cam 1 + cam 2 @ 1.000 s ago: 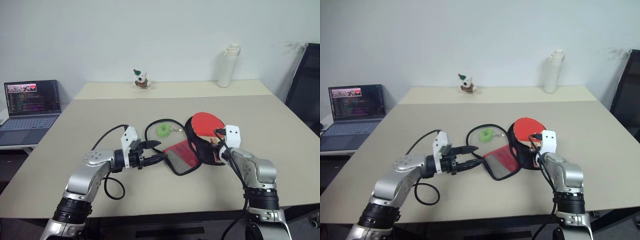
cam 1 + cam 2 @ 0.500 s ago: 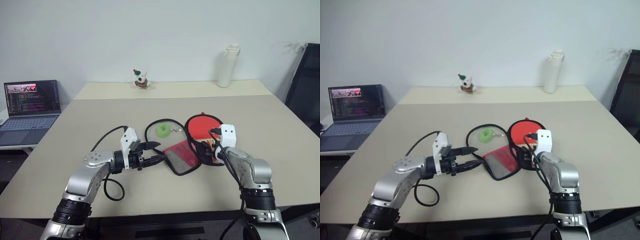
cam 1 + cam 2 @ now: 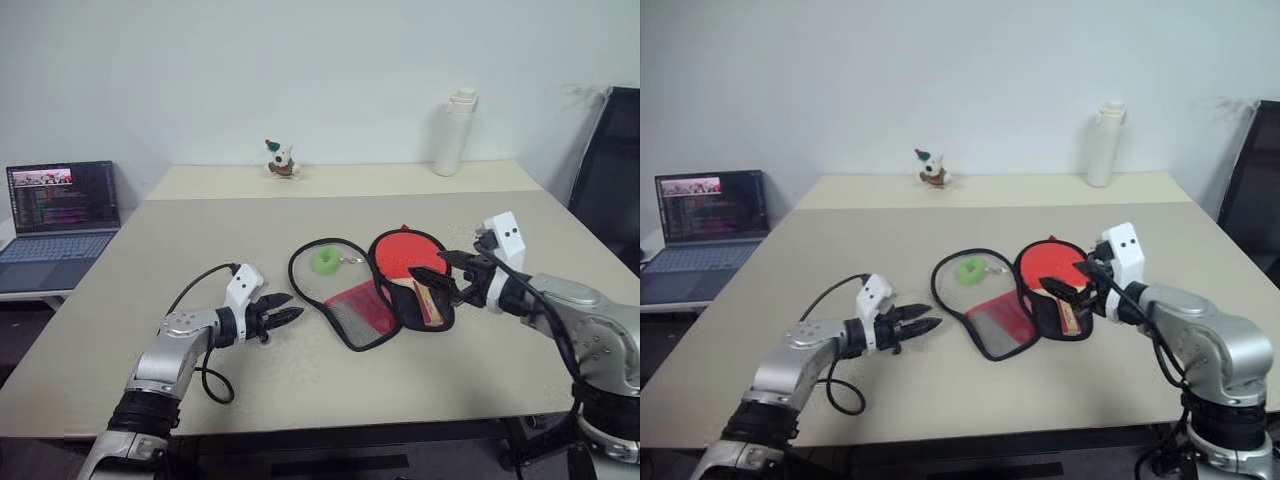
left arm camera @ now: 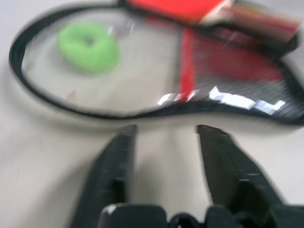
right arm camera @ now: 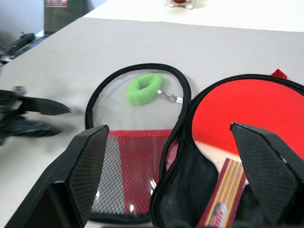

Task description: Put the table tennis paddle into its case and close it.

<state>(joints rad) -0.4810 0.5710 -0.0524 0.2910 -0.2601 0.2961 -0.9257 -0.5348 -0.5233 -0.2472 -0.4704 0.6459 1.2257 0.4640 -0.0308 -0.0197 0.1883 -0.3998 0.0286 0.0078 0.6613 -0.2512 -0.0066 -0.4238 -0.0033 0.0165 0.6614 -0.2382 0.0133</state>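
A plain white wall backs a broad beige surface (image 3: 300,215), which carries everything at comfortable reach for both arms. On a side desk to the robot's left stands an open dark laptop (image 3: 60,215), and at the far edge of the surface stand a tall white bottle (image 3: 452,133) and a small white toy figure (image 3: 280,158), all well apart from the work and likely of no concern to it. Near the middle lies the soft paddle-shaped zip case (image 3: 368,290), spread open like a book: its black fabric half cradles the table tennis paddle (image 3: 1055,268), whose round red rubber face lies flat with the striped light wooden handle pointing toward the robot, while the clear and red-mesh half lies flat to the left, so the paddle seems already seated and the flap remains to be folded over and zipped. The right claw (image 3: 1080,280) hovers above the paddle, spread wide and empty, apparently free of it. The left claw (image 3: 280,312), partly open and empty, sits low just short of the flap's black rim, probably placed to lift it. A small green ring (image 5: 144,88) rests inside the flap.
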